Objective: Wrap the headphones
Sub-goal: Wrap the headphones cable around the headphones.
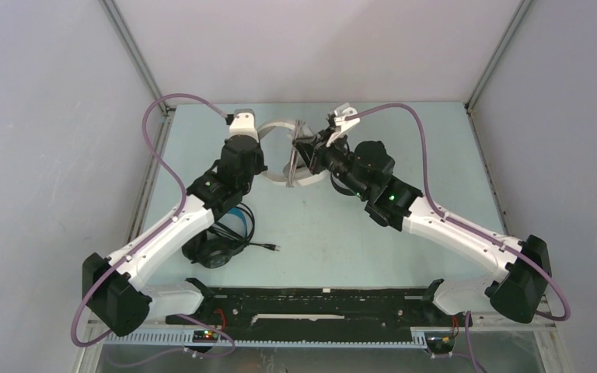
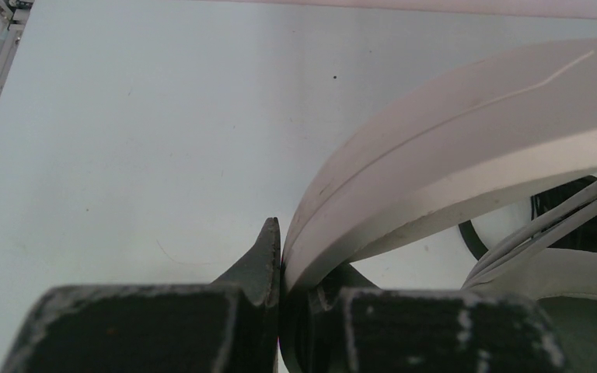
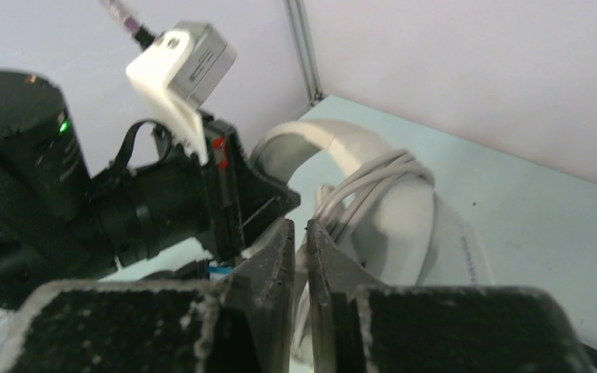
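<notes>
The white headphones (image 1: 286, 126) are held up above the back middle of the table, between both grippers. My left gripper (image 1: 269, 154) is shut on their headband (image 2: 451, 148), which fills the space between its fingers (image 2: 267, 252). The grey cable (image 3: 365, 183) lies in several loops across the headband (image 3: 404, 225). My right gripper (image 3: 301, 233) sits right at those loops (image 2: 544, 225). Its jaws stand a narrow gap apart with a pale strand showing in the gap. The black headphones with a blue headband (image 1: 219, 247) lie partly hidden under my left arm. The small thin pair is partly in view on the table beneath my right gripper.
The black pair's cord ends in a plug (image 1: 274, 248) on the table left of centre. A black rail (image 1: 319, 299) runs along the near edge between the arm bases. Enclosure posts (image 1: 136, 54) and walls close in the back and sides. My left wrist camera (image 3: 186, 54) sits near my right gripper.
</notes>
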Robot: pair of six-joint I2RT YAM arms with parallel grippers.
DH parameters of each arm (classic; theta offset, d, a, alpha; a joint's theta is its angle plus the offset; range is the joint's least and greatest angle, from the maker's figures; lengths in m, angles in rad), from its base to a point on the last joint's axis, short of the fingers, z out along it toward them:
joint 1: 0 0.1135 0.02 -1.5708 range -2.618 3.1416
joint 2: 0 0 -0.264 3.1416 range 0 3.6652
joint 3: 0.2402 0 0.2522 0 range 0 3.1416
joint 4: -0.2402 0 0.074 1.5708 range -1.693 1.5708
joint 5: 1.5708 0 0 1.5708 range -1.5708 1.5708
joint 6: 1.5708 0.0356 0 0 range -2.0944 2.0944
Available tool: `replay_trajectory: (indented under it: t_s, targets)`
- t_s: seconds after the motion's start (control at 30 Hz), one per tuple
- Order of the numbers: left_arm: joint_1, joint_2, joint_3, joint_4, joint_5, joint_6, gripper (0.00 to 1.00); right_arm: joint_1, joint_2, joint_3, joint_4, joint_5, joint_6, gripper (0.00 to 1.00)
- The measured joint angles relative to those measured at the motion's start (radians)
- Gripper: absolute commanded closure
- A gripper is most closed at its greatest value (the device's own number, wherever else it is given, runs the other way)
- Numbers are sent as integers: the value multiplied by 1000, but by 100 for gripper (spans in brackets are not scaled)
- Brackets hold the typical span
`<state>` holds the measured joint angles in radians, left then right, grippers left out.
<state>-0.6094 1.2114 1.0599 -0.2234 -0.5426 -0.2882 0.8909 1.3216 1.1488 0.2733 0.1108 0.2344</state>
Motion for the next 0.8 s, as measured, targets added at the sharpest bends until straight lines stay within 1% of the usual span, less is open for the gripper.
replay_trajectory:
  t_s: [0.1, 0.2, 0.4, 0.67, 0.73, 0.8]
  targets:
    - [7, 1, 0, -7, -2, -1, 100, 21, -1, 0, -41, 2, -6, 87]
    - [10, 2, 0, -13, -3, -2, 100, 33, -3, 0, -79, -1, -7, 84]
    - [11, 3, 1, -25, -3, -8, 100, 37, -17, 0, -136, 4, -7, 85]
    - [11, 3, 1, -27, -3, -10, 100, 39, -18, 0, -170, 10, 0, 86]
    - [11, 3, 1, -27, -3, -11, 100, 40, -18, 0, -174, 10, 2, 85]
    - [11, 3, 1, -27, -3, -10, 100, 44, -18, 0, -179, 11, 3, 83]
